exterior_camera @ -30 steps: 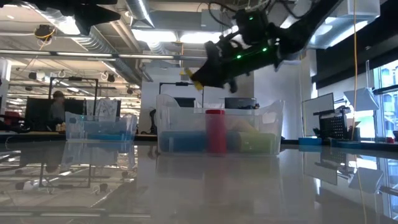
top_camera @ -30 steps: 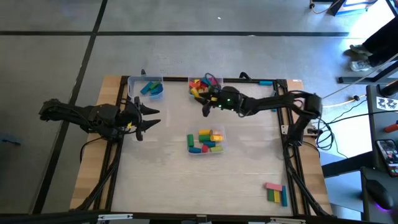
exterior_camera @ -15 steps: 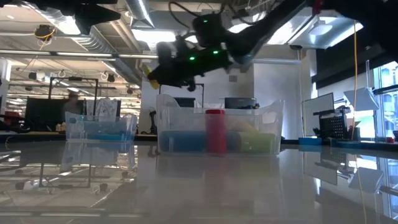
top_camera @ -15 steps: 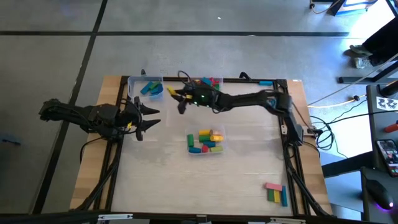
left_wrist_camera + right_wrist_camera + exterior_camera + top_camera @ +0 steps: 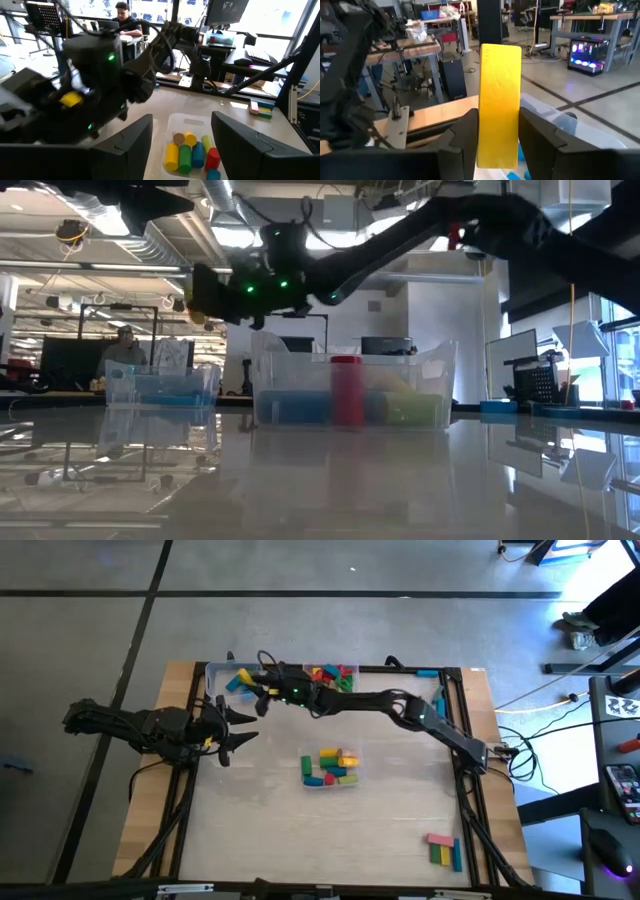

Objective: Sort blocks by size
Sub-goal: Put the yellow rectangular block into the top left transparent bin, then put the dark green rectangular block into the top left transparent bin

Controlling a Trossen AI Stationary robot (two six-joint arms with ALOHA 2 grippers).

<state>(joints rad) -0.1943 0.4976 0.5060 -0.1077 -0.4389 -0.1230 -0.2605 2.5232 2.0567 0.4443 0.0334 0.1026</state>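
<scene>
My right gripper (image 5: 256, 686) reaches across the far side of the table and hangs above the far left clear tub (image 5: 222, 671), shut on a long yellow block (image 5: 499, 105). The tub holds blue blocks (image 5: 242, 687). The far middle tub (image 5: 330, 675) holds mixed red, green and yellow blocks. The centre tub (image 5: 329, 768) holds several blocks lying on its floor. My left gripper (image 5: 246, 728) is open and empty, hovering left of the centre tub, with its fingers (image 5: 131, 145) wide apart. My right gripper pinches the yellow block between its two fingers (image 5: 464, 142), which lie on the block's two long sides near its lower end (image 5: 495, 155). The block runs along the fingers and sticks out well past their tips. It is lifted clear above the far left tub.
A few loose pink, yellow, green and blue blocks (image 5: 443, 849) lie at the near right of the table. The right arm (image 5: 400, 708) stretches across the far half of the table. The near middle of the table top (image 5: 300, 830) is bare.
My right gripper has gone from over the far middle tub toward the table's left edge, along the far side, carrying the yellow block, and now hangs above the far left tub.
</scene>
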